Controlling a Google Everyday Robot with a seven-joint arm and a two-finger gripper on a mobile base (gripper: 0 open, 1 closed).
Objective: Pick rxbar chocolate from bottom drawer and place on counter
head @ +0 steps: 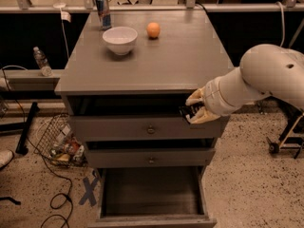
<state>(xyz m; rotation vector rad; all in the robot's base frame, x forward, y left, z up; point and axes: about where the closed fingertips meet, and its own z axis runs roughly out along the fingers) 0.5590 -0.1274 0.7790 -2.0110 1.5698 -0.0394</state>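
Note:
My gripper [191,110] hangs at the right front of the cabinet, level with the top drawer's front and just below the counter's edge. Its pale fingers [195,98] are closed on a small flat black wrapper with pale lettering, the rxbar chocolate [187,113]. The bottom drawer [152,218] is pulled out, and its dark inside looks empty. The counter [161,61] is the broad grey top above the gripper.
On the counter stand a white bowl [120,39], an orange [153,30] and a can [103,12] toward the back. A wire basket of trash [59,144] and cables lie on the floor at the left. A water bottle [42,61] stands on a ledge.

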